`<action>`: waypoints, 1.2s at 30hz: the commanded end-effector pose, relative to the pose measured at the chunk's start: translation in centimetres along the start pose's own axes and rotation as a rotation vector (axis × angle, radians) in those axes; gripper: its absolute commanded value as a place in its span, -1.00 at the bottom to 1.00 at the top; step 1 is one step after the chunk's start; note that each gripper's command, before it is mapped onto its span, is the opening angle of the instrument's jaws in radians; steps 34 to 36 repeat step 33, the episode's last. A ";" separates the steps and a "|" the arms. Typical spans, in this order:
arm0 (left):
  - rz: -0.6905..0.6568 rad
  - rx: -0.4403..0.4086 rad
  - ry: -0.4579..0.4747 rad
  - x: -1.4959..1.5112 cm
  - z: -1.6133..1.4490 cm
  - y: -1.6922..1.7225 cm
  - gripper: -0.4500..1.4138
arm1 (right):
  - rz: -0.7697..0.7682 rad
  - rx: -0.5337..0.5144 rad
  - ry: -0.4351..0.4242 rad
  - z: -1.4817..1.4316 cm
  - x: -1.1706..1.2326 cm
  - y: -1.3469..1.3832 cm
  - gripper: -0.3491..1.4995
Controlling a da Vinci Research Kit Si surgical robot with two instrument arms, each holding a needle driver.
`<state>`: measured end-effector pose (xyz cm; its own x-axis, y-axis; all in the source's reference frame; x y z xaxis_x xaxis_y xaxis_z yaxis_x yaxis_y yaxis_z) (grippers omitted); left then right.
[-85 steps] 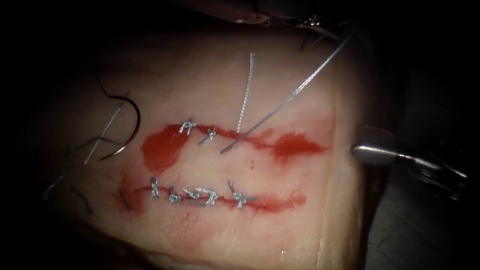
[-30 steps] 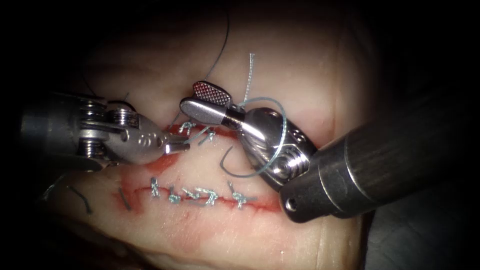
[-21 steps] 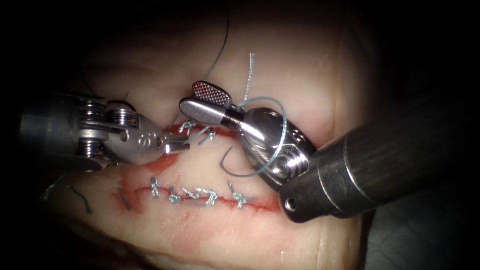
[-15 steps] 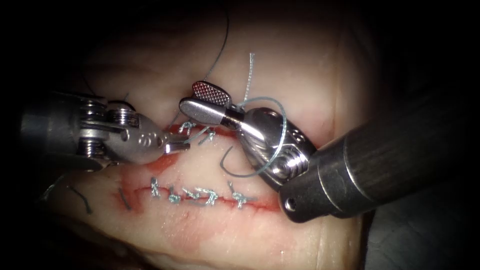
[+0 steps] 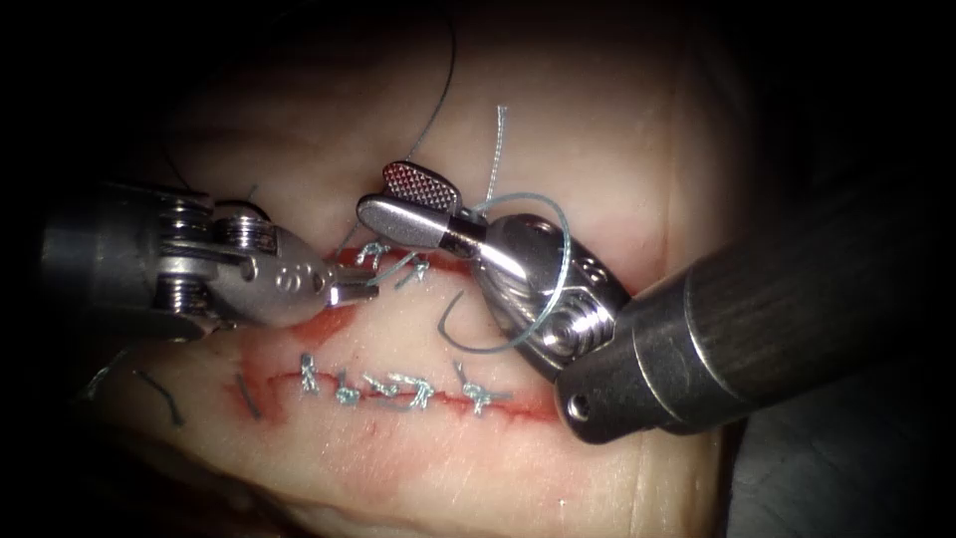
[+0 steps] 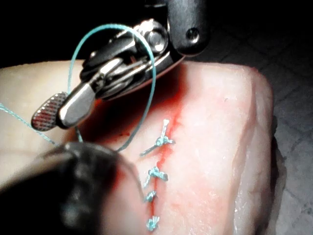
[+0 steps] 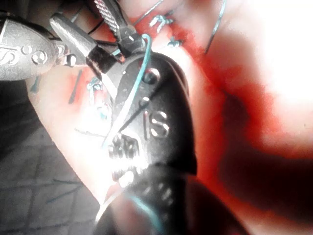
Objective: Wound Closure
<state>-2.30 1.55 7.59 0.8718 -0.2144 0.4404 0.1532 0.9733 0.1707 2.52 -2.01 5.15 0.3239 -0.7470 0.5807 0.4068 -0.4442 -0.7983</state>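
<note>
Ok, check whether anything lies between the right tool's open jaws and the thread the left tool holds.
Nothing visible does. The right tool, open and empty, has thread looped round its wrist; the left tool holds that thread close by, over the upper cut. I cannot place the needle.

On the tissue (image 5: pixel 558 139), two cuts are running side by side, the upper cut (image 5: pixel 418 264) lying behind the stitched lower cut (image 5: pixel 398 389). The left tool (image 5: pixel 354 294) is reaching in over the upper cut's left end, seemingly pinching thread (image 5: pixel 563 259). The right tool (image 5: pixel 403 204) is sitting just behind that cut with jaws parted, thread looping around its wrist.
</note>
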 end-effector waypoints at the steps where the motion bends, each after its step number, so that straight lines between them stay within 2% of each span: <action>1: -0.012 -0.003 0.000 0.02 0.10 0.04 -1.00 | 0.001 -0.002 -0.003 0.08 0.06 0.02 -0.31; 36: -0.012 -0.003 0.000 0.02 0.10 0.04 -1.00 | 0.001 -0.002 -0.003 0.08 0.06 0.02 -0.31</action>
